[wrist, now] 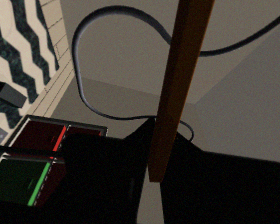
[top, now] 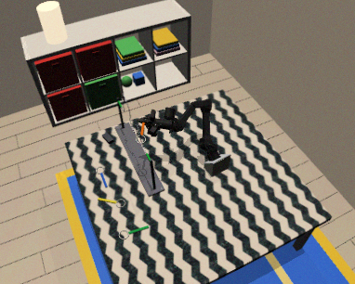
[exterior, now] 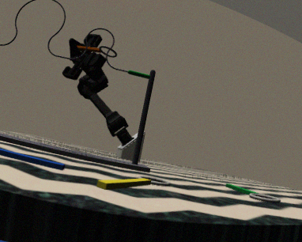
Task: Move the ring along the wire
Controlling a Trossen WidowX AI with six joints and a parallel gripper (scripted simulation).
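Claw of matte black, clamped narrow on the flat-sided orange handle, whose thin metal ring encircles the slender grey wire partway along its looping span, high above the table. Wire ends in a green sleeve at the top of a dark round post, which stands on a long grey base strip. Zigzag-patterned cloth around the strip carries three spare rings with blue, yellow and green stick handles.
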